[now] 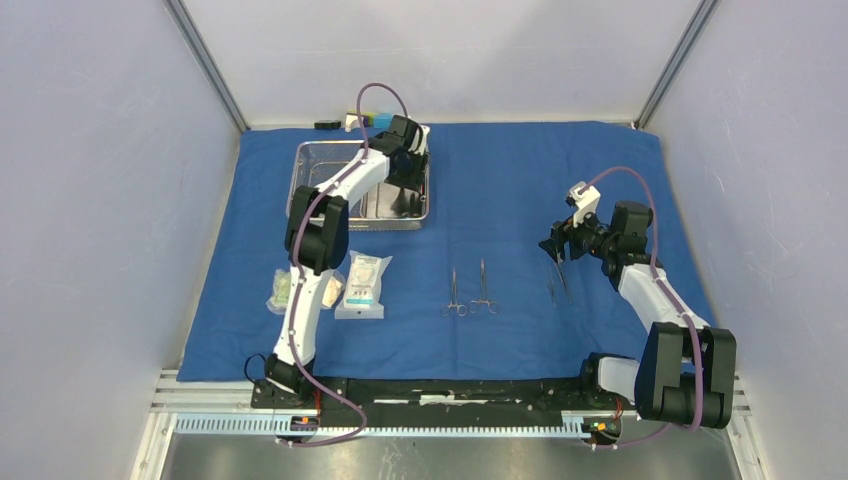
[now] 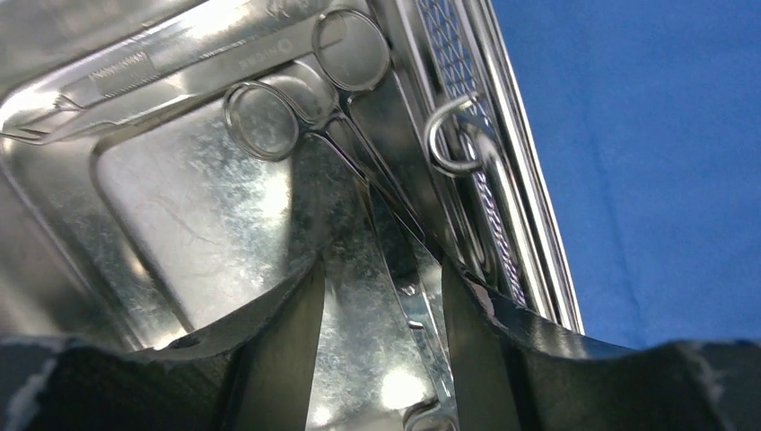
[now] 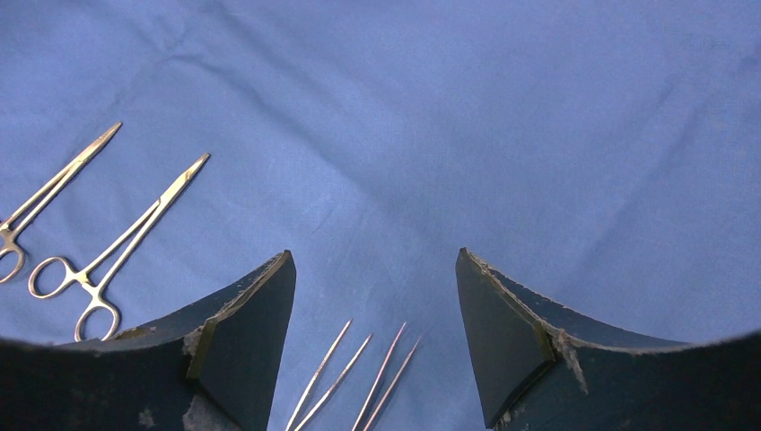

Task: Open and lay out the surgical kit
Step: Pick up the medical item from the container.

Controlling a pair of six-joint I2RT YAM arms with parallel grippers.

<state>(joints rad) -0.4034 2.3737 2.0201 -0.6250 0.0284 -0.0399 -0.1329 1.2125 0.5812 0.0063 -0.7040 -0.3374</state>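
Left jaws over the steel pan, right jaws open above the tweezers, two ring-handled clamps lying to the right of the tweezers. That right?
No. The two ring-handled clamps lie to the left of the tweezers, not the right; the top view shows it. The rest stands: left jaws over the steel pan, right jaws open above the tweezers.

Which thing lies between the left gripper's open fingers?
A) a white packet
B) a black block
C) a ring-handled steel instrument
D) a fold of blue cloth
C: the left wrist view shows the left gripper with its fingers apart on either side of a ring-handled steel instrument lying in the steel pan.
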